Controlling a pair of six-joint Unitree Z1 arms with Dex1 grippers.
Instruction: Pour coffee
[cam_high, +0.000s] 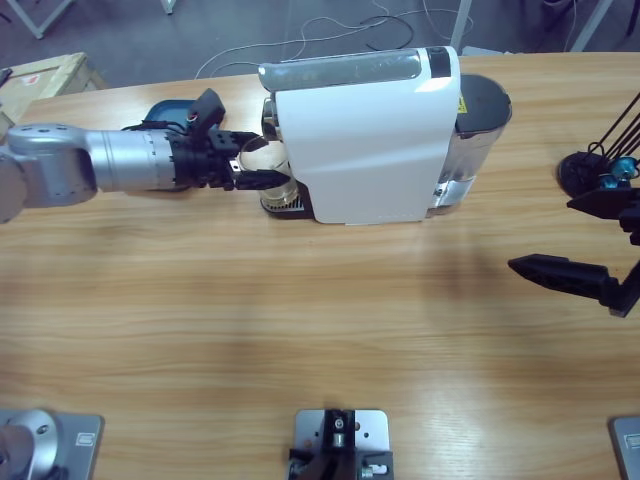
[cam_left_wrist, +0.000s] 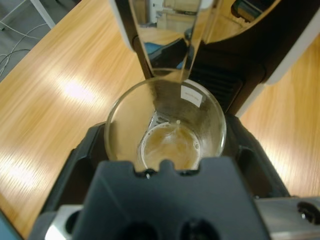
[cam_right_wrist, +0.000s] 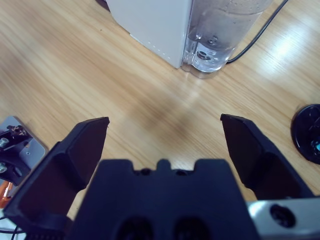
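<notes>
A small clear glass stands under the chrome spout of the white coffee machine. In its bottom lies a shallow layer of pale brown coffee. My left gripper is shut on the glass, one black jaw on each side. From above, the left gripper reaches in from the left to the glass at the machine's front. My right gripper hangs open over bare table, nothing between its jaws. It shows as the right gripper near the table's right edge.
The machine's clear water tank faces the right arm, with a cable behind it. A black round base sits at the far right. A blue object lies behind the left arm, and a cardboard box stands off the table's upper left.
</notes>
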